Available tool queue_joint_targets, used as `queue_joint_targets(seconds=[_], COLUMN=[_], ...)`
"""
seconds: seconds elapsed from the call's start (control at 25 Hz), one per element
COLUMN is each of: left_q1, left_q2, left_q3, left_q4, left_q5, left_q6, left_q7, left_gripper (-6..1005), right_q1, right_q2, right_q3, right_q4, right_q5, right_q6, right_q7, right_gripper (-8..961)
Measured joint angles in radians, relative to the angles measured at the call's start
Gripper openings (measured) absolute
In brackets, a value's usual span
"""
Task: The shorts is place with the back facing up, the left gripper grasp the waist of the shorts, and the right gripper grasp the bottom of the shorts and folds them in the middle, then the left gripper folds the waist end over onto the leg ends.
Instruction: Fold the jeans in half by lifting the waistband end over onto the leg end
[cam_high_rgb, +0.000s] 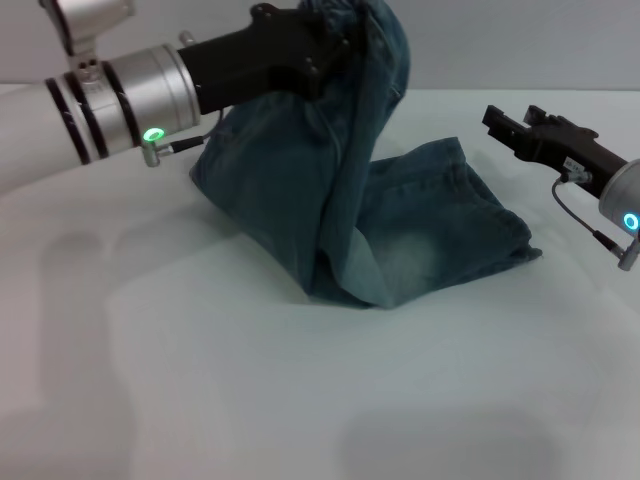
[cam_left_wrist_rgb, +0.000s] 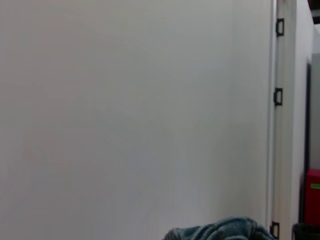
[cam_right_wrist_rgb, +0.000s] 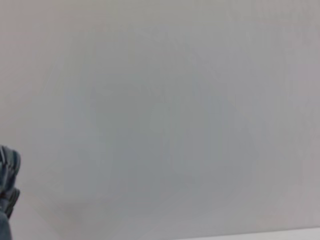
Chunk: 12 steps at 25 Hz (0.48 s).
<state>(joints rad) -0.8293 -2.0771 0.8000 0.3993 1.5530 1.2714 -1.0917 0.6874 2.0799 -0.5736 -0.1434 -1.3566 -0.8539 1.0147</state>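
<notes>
Lifting one end of the shorts (cam_high_rgb: 340, 200) high at the upper middle of the head view, the left claw (cam_high_rgb: 335, 55) is clamped on the denim, most likely the waist, though the band itself is hidden in the bunched cloth. The rest of the shorts hangs down from it and lies folded on the white counter (cam_high_rgb: 200, 380) at the frame's centre, spreading toward the right. The right claw (cam_high_rgb: 510, 128) hovers at the right edge, holding nothing, just clear of the cloth; its fingers are part open.

To do this step well, I judge the left claw should carry its end across and lower it flat over the leg ends, edges lined up, letting go only once the cloth rests. The right claw sits close to that landing spot and could get in the way.

The left wrist view shows a pale wall, a door frame with black hinges, and a bit of denim (cam_left_wrist_rgb: 220, 231) at the bottom edge.

The right wrist view shows only blank pale surface, with a scrap of denim (cam_right_wrist_rgb: 7, 185) at lower left.
</notes>
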Motion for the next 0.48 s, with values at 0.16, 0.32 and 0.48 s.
queue_joint_targets(seconds=[0.16, 0.32, 0.48], left_q1=[-0.003, -0.001, 0.010], left_q2=[-0.001, -0.001, -0.001], left_q3=[0.111, 0.214, 0.289], left_q4=[-0.009, -0.011, -0.008], left_q5=[-0.079, -0.177, -0.259], left_q6=[-0.028, -0.055, -0.066], left_q7=[0.002, 0.003, 0.021], left_gripper=[129, 133, 138], right_q1=[-0.007, -0.015, -0.028], right_q2=[0.000, 0.001, 0.002], right_q3=[0.000, 0.000, 0.000], right_q4=[0.005, 0.011, 0.015], right_q5=[0.001, 0.002, 0.013], right_q6=[0.004, 0.004, 0.002], right_q7=[-0.007, -0.008, -0.008], right_gripper=[676, 676, 676])
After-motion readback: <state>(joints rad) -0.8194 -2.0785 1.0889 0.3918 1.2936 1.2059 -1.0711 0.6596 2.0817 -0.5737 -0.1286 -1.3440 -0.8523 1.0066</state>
